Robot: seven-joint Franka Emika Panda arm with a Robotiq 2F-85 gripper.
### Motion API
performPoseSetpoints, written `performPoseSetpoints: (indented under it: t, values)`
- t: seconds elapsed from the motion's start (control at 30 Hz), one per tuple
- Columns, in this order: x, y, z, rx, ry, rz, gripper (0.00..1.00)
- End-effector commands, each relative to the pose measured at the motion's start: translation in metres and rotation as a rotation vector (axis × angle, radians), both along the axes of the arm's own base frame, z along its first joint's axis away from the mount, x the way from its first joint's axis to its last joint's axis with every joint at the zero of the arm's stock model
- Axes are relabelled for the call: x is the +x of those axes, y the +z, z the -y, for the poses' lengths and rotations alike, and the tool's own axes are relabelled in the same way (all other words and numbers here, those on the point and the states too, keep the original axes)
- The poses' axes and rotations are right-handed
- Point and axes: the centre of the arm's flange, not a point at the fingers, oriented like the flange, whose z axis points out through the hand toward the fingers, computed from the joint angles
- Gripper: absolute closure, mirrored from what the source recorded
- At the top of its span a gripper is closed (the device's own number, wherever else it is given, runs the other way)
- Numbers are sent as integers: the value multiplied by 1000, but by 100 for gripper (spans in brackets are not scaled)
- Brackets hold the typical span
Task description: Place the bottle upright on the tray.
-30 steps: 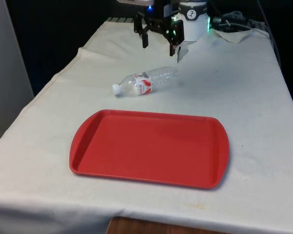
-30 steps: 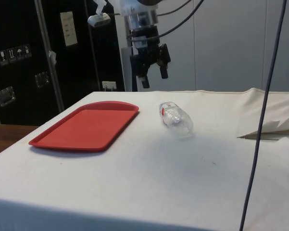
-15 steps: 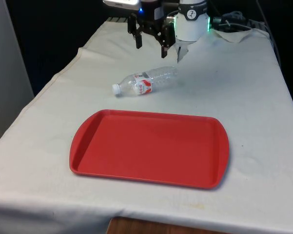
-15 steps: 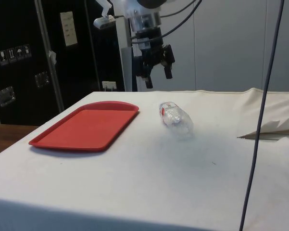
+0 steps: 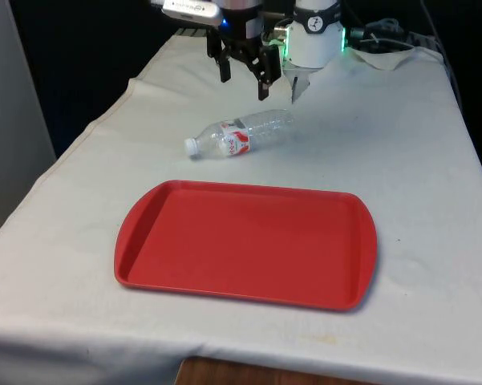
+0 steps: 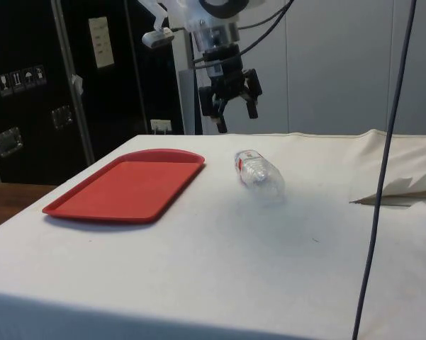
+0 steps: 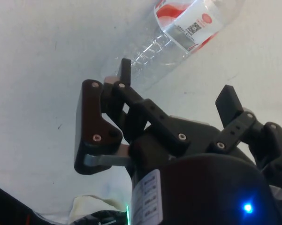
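Bottle (image 5: pixel 241 135) lies on its side on the cloth (image 5: pixel 401 160), upper middle of the front frame, cap toward frame left, well apart from the red tray (image 5: pixel 245 245) filling the lower centre. Gripper (image 5: pixel 242 74) hangs above it near the top edge, jaws spread and holding nothing (in the wrist frame the bottle (image 7: pixel 187 33) sits past the fingertips (image 7: pixel 125 70)). Risk, as I judge it: thin clear plastic is round and slick, so an off-centre pinch could roll it away or crush it.
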Motion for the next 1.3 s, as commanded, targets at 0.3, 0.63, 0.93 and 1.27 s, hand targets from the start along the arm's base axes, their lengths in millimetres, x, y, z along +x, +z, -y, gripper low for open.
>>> performPoseSetpoints:
  t: [0.3, 0.63, 0.93, 1.27]
  values:
    - [1, -12, 3, -6, -70, -5, 0]
    - [2, -17, 7, -12, -93, -12, 0]
    - [2, -18, 6, -16, -89, -15, 0]
    - [0, -24, 15, -10, -117, -24, 0]
